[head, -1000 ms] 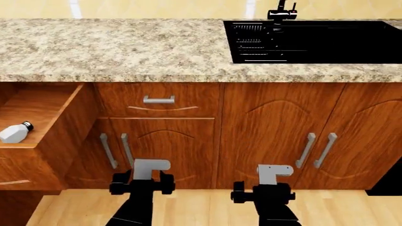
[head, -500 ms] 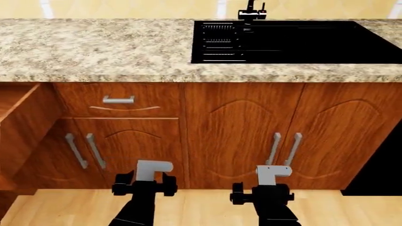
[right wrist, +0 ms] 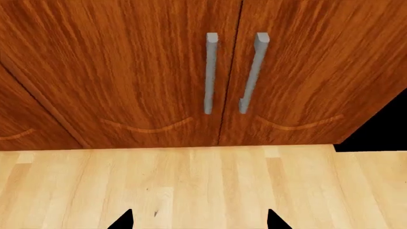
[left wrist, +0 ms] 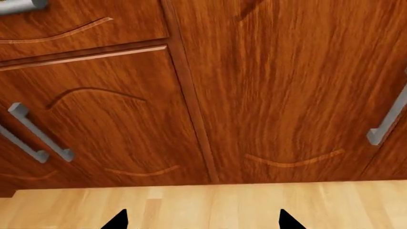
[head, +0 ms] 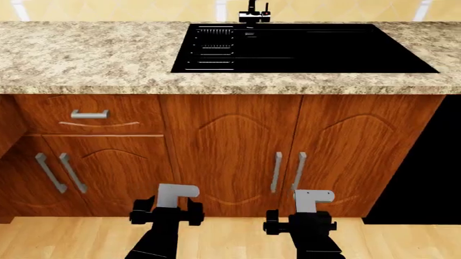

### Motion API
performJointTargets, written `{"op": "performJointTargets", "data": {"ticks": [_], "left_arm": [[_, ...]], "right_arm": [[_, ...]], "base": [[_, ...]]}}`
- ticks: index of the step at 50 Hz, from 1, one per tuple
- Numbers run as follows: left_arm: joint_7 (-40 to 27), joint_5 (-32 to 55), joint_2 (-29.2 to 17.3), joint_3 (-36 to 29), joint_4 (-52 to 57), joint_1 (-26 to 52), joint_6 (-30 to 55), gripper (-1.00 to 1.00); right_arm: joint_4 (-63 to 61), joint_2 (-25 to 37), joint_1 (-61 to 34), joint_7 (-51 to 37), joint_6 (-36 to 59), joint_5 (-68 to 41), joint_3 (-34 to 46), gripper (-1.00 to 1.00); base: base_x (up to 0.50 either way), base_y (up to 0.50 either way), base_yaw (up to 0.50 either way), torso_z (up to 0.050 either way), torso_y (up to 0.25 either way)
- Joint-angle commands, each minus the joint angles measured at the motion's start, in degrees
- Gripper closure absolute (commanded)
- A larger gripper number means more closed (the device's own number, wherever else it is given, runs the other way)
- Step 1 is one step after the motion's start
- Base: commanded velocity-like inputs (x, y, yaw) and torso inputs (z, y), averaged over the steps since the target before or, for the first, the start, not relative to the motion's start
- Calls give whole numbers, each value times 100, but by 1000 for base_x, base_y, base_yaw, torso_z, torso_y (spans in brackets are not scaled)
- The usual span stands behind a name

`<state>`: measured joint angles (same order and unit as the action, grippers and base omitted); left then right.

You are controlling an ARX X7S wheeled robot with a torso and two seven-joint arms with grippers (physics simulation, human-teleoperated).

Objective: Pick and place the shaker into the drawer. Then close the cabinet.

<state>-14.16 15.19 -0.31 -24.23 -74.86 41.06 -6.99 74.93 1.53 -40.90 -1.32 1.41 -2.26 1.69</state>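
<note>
Rightward view drift: the open reddish-brown wooden drawer and white shaker, visible a second ago, leave frame. Left gripper [head: 166, 211] and right gripper [head: 300, 222] open, empty; closing remains undone.

Sink [head: 303, 48] sits in counter [head: 86, 54] ahead-right of me; double doors [head: 288, 156] below it, small drawer front [head: 90, 114] (w/ handle) to their left.

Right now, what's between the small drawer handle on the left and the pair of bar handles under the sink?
In the head view, only bare wood: one arched door panel separates the small drawer handle from the bar handles.
</note>
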Motion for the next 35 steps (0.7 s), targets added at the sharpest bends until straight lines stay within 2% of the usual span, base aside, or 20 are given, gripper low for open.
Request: {"op": "performJointTargets", "data": {"ticks": [1,35], "left_arm": [[44,2,4,14,0,2,27,-100],[48,102,5,-117,2,6,19,-100]], "right_arm": [[0,-1,-4,28,38,-7,-6,-100],[0,-4,-12,52,67,-5,-23,-100]], "base": [[99,-500,0,0,0],[139,-500,0,0,0]]}}
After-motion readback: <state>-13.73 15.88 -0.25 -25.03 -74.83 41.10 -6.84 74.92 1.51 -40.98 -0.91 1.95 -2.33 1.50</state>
